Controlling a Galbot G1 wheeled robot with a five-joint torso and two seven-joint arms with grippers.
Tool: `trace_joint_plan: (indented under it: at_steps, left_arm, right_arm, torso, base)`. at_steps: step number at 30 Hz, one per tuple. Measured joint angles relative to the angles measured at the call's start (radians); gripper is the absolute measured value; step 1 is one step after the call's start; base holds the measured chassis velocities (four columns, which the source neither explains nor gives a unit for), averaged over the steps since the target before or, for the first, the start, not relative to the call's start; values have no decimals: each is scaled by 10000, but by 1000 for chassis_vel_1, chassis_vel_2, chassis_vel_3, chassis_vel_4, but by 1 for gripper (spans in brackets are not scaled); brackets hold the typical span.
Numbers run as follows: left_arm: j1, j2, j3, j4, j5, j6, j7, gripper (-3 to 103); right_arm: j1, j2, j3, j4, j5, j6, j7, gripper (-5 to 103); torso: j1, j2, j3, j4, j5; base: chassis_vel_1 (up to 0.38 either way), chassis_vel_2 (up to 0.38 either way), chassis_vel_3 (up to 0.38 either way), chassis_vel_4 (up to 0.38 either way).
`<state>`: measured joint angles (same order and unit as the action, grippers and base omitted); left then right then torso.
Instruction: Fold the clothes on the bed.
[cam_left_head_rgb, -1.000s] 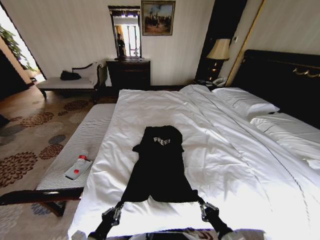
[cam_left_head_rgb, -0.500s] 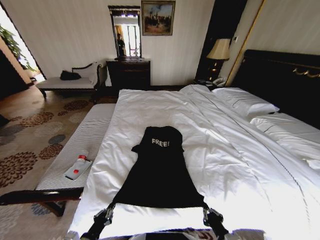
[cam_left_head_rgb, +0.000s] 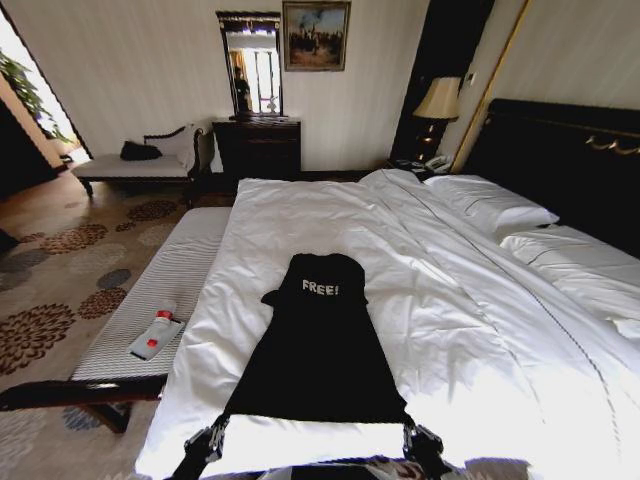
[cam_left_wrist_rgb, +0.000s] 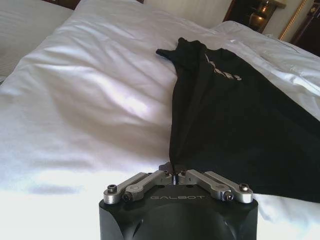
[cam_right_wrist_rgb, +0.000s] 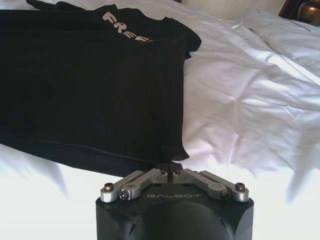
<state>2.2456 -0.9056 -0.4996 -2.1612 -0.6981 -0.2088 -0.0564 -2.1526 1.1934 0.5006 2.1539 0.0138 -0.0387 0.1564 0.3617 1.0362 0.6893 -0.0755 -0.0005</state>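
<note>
- Lying stretched on the white duvet of the large dark-framed bed (cam_left_head_rgb: 480, 300), we see the black short-sleeved soft T-shirt (cam_left_head_rgb: 320, 345), its white "FREE!" lettering towards the far end.
- We find our left gripper (cam_left_wrist_rgb: 173, 178) pressed together, pinching the near left hem corner at the bed's near edge.
- Our right gripper (cam_right_wrist_rgb: 170, 173) pinches the near right hem corner likewise.

Open duvet (cam_left_head_rgb: 470, 330) flanks T-shirt (cam_left_head_rgb: 318, 345); pillows (cam_left_head_rgb: 495, 205) far.
</note>
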Motion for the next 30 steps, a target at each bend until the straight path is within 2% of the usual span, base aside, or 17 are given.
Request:
trace_joint_plan:
  at_steps: [7, 14, 30]
  left_arm:
    - [221, -53, -106, 182, -44, -165, 8, 0]
    - [326, -87, -271, 229, -188, -186, 14, 0]
    - [380, -142, -23, 395, 135, -256, -116, 0]
  right_arm:
    - [-369, 137, -114, 108, -708, 133, 63, 0]
    - [-611, 333, -416, 177, -988, 168, 104, 0]
    - [-336, 404, -571, -312, -1037, 183, 135, 0]
  torso:
    - [-1, 0, 0, -1, -2]
    - [0, 0, 0, -2, -1]
    - [0, 0, 0, -2, -1]
  base:
    - [0, 0, 0, 0]
    - [0, 0, 0, 0]
    - [0, 0, 0, 0]
